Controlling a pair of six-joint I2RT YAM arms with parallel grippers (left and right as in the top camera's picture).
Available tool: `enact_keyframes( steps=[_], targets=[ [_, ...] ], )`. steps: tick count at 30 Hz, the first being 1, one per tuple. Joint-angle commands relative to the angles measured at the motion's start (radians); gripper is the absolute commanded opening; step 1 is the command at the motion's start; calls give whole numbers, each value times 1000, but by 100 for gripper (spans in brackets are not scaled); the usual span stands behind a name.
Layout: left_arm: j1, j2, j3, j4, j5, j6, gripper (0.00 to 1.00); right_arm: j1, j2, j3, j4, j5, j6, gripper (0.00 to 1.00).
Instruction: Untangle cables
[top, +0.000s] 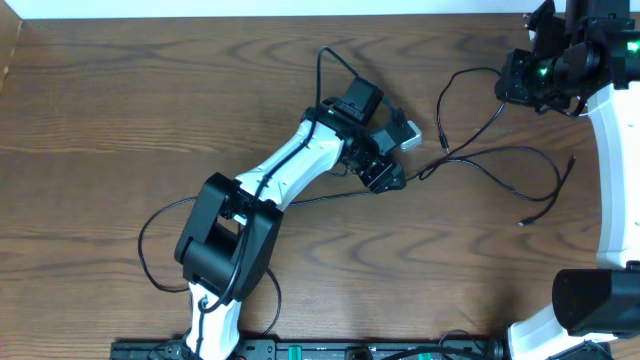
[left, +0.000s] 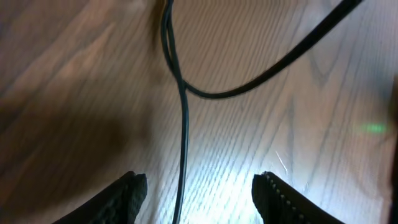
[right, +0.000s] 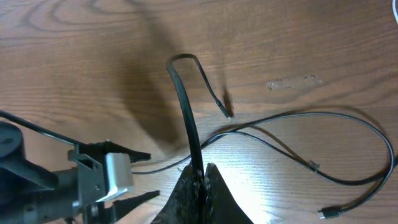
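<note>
The left tool (left: 200, 186) stands apart, roughly half open, clamped on nothing; a black cable (left: 184, 124) runs straight down between its fingers (left: 134, 190), touching neither, and lies on the tabletop (left: 74, 93); a second strand (left: 267, 71) curves away from it toward the upper right.

The right tool (right: 200, 180) is pressed together on a held cable (right: 186, 112); this rises from the tips, bends over in a narrow loop and ends in a small plug (right: 229, 115); whether the plug touches the wood I cannot tell.

From overhead, the other cables (top: 500, 155) lie in loose curves on the tabletop between the two arms; one loop reaches up to the right tool (top: 512, 88); the left tool (top: 385, 175) sits low at the crossing near the centre.
</note>
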Motion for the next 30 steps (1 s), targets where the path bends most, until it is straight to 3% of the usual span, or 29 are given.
enact_keyframes(
  steps=[1,9,19,24,27,30],
  targets=[
    [-14,62,-3,24,15,16,60,3,0,11,-2,-7,-16,1],
    [-29,118,-3,44,13,16,59,3,0,11,-6,-7,-16,1],
    [-55,122,-3,93,-24,-9,42,3,0,11,-13,-7,-22,1],
    [-90,132,-3,107,-93,-19,30,3,0,11,-13,-7,-23,1],
    [-99,132,-3,115,-167,-69,8,2,0,11,-13,-7,-23,1],
    [-89,130,0,118,-251,-183,7,2,0,11,-16,-6,-31,1]
  ],
)
